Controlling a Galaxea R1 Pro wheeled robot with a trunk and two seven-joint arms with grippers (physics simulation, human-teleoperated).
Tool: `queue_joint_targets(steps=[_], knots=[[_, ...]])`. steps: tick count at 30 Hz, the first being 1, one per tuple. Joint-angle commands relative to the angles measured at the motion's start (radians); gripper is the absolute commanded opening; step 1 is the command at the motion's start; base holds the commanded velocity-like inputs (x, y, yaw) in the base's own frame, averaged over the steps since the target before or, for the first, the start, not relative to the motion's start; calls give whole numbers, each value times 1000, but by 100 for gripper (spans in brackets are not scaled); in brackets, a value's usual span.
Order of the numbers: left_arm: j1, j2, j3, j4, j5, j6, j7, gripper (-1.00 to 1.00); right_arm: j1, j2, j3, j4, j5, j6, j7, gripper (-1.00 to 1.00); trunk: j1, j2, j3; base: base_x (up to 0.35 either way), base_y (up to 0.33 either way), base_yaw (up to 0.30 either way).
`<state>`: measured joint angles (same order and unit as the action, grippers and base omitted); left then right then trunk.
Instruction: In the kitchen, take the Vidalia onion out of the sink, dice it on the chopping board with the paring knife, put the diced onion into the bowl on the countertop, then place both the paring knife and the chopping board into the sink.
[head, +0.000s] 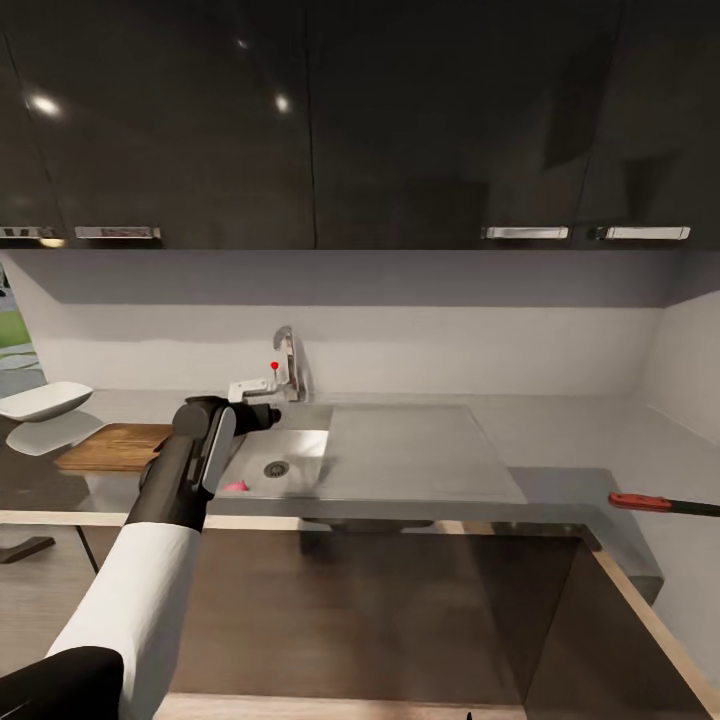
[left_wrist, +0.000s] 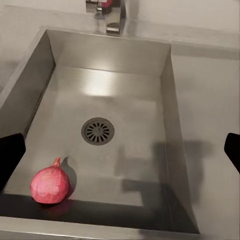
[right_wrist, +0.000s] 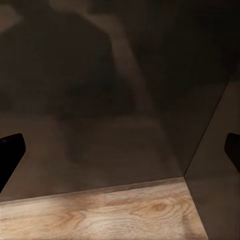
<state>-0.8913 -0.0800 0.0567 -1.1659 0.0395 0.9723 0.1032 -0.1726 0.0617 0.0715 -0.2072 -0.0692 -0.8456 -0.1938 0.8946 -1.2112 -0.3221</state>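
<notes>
Left end effector (left_wrist: 120, 150): we hold it spread above the sink (left_wrist: 165, 100), poised over the whole onion (left_wrist: 50, 186) for pickup.

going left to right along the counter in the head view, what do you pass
bowl → chopping board → left arm over the sink → sink's flat drainboard → paring knife at the far right.
</notes>
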Motion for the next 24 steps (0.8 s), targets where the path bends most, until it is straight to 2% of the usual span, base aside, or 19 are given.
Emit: queue_joint_targets(steps=[1,10,24], knots=[[-1,0,5,4,5,4,6,100,-1,0,8,0,-7,-3,-4,100,0,-1,-1,0,0,0],[-1,-1,9,50,3,-6,7,100,-1,-1,7,1,-7,10,-4,100,0,-1,-6,0,0,0],[-16,-4,3,137,4,34,4,100,-1,0,7,1,-7,17,-4,100,0,-1,-8,24,0,0]])
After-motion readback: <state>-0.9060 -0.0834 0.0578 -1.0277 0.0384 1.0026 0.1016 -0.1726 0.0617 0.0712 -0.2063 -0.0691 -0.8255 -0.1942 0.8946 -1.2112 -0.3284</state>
